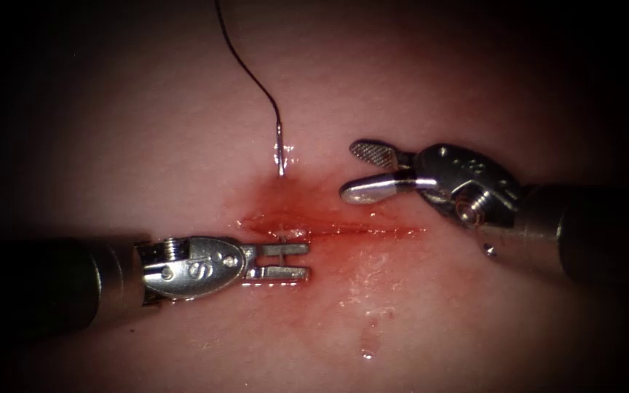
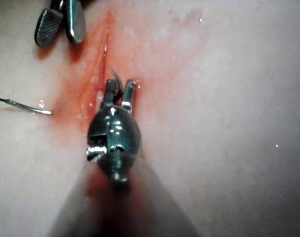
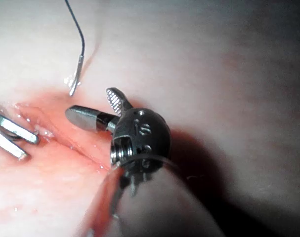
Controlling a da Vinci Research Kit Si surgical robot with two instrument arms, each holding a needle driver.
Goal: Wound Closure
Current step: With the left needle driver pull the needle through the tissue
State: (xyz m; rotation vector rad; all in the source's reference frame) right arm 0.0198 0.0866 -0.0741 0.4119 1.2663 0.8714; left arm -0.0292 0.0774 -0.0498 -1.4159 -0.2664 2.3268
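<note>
My tissue (image 1: 475,320) has a cut (image 1: 343,231) lying from 9 to 3 o'clock. My right tool (image 1: 354,172) is open and holds nothing. My left tool (image 1: 306,260) is open around the needle's (image 1: 280,156) point. The needle's tail sticks up at 12 o'clock from the cut, trailing thread (image 1: 245,58).

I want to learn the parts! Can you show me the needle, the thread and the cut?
needle (image 1: 279,154): endoscope view, on its shiny rear end sticking out of the tissue.
thread (image 1: 245,64): endoscope view, mid strand.
cut (image 1: 373,232): endoscope view, on the red line.
</note>
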